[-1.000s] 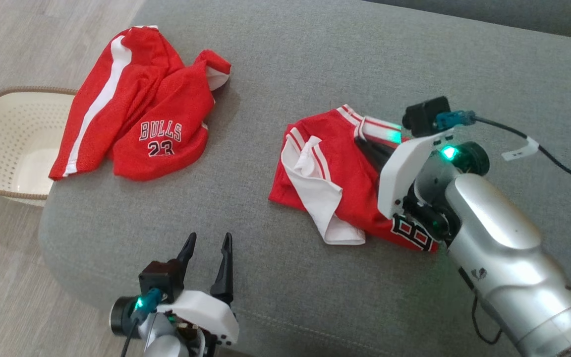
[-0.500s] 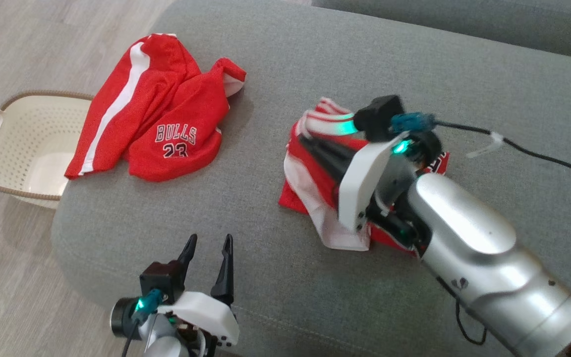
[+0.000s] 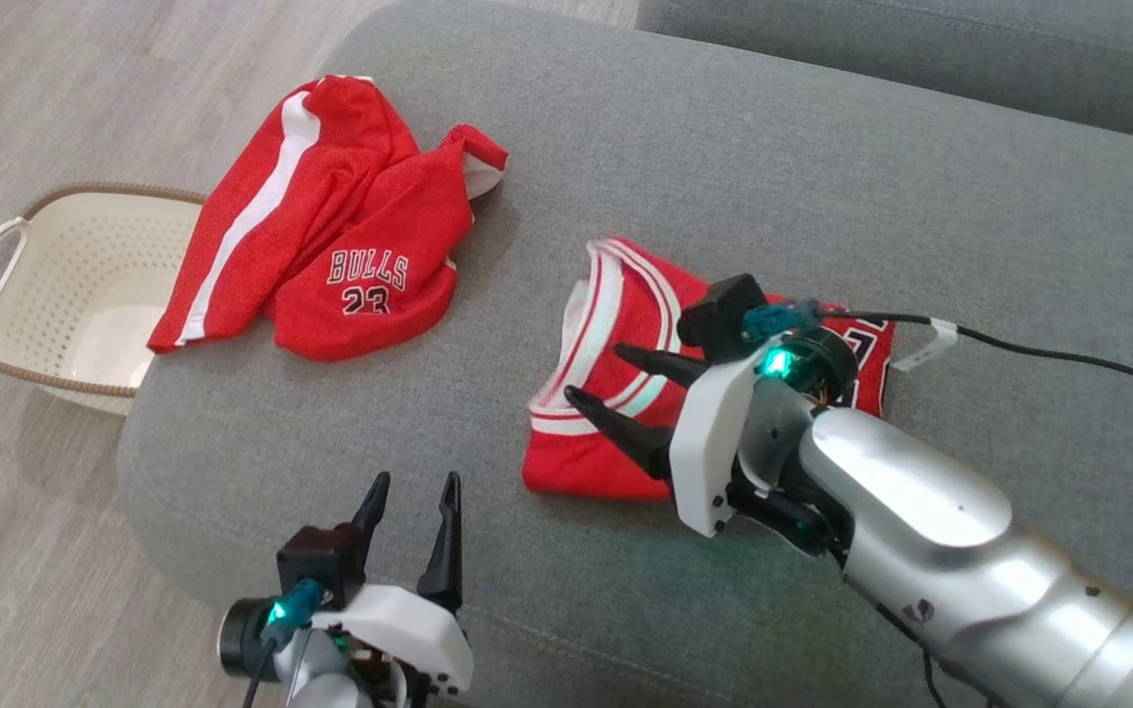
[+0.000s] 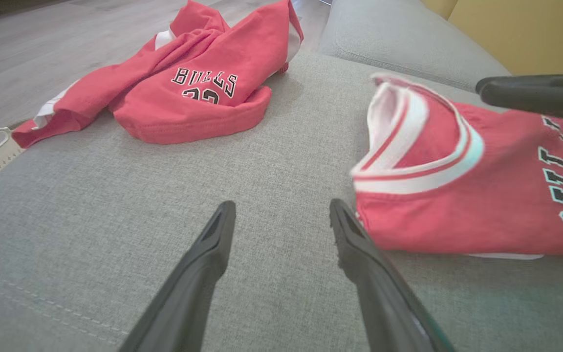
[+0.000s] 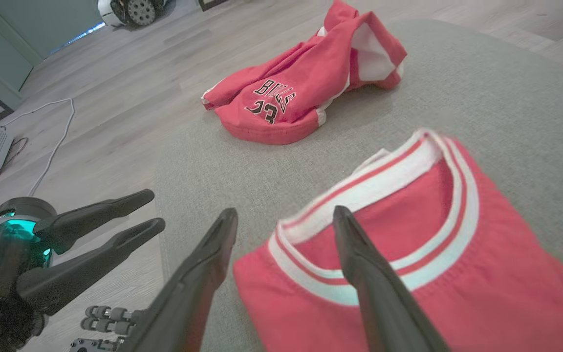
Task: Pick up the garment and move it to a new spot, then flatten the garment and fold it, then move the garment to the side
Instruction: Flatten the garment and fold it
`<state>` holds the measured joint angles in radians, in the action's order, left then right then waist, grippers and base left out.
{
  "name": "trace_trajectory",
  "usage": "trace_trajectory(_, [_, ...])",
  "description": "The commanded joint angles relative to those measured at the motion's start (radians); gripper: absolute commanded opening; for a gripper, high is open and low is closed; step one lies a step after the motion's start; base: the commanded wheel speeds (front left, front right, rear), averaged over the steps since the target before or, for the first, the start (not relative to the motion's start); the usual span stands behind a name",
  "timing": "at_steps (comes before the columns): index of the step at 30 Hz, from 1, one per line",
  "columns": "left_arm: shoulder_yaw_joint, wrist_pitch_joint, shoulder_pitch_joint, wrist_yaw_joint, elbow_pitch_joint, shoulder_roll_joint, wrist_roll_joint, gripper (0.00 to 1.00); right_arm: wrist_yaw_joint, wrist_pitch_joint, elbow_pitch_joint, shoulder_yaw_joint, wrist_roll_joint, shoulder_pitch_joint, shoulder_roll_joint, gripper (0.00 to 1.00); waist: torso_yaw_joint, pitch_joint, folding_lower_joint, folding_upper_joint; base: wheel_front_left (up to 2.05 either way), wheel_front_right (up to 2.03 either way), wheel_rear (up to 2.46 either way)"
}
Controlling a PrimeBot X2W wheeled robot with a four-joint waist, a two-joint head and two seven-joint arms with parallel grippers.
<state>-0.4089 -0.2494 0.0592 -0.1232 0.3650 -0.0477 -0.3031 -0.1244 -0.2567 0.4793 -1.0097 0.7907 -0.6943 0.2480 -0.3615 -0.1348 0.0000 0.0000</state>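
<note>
Your right gripper (image 3: 592, 372), spread wide, hovers over the folded red cloth jersey with white trim (image 3: 576, 470); moving it aside seems left to do.

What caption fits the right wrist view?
Open right gripper over folded red jersey on grey sofa; crumpled Bulls garment lies beyond.

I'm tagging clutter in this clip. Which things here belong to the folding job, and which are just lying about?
In the job: folded red jersey, lying flat on the grey sofa; right gripper, open over its collar; left gripper, open, idle near the sofa's front edge.
Lying about: crumpled red BULLS 23 garment; white perforated basket on the floor.
</note>
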Motion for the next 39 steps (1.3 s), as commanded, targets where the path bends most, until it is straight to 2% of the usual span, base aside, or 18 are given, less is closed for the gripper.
trace_trajectory(1, [0.034,-0.012,0.009,0.0,-0.024,-0.003,0.003,1.0,-0.006,0.032,-0.017,0.004,0.0,-0.002,-0.008,1.0,0.0,0.002,0.0,0.0,0.0,0.0,0.0])
trace_trajectory(4, [0.041,-0.012,0.005,0.0,-0.022,-0.003,0.009,1.0,-0.006,0.096,0.011,0.024,-0.014,0.002,-0.008,1.0,0.005,0.008,0.0,0.0,0.0,0.0,0.0])
trace_trajectory(7, [0.049,-0.012,0.003,-0.005,-0.029,-0.003,0.023,1.0,-0.006,0.193,0.067,0.093,-0.052,0.01,-0.016,1.0,0.021,0.016,0.0,0.0,0.0,0.0,0.0])
trace_trajectory(14, [0.067,-0.012,0.005,-0.005,-0.052,-0.003,0.056,1.0,-0.006,0.426,0.251,0.358,-0.216,0.06,-0.075,1.0,0.089,0.029,0.0,0.0,0.0,0.0,0.0])
trace_trajectory(20, [0.091,-0.012,0.011,-0.006,-0.057,-0.003,0.075,1.0,-0.006,0.507,0.33,0.593,-0.351,0.118,-0.116,1.0,0.163,0.035,0.0,0.0,0.0,0.0,0.0])
trace_trajectory(24, [0.109,-0.012,0.014,-0.008,-0.053,-0.003,0.084,1.0,-0.006,0.517,0.312,0.738,-0.459,0.176,-0.136,1.0,0.206,0.04,0.0,0.0,0.0,0.0,0.0])
trace_trajectory(28, [0.129,-0.012,0.012,-0.011,-0.05,-0.003,0.094,1.0,-0.006,0.518,0.242,0.884,-0.557,0.258,-0.167,1.0,0.25,0.051,0.0,0.0,0.0,0.0,0.0])
trace_trajectory(35, [0.165,-0.012,-0.001,-0.013,-0.032,-0.003,0.116,1.0,-0.006,0.518,0.154,1.008,-0.646,0.383,-0.195,1.0,0.298,0.072,0.0,0.0,0.0,0.0,0.0])
trace_trajectory(39, [0.185,-0.012,-0.013,-0.011,-0.023,-0.003,0.128,1.0,-0.006,0.518,0.115,0.999,-0.62,0.441,-0.197,1.0,0.317,0.087,0.0,0.0,0.0,0.0,0.0])
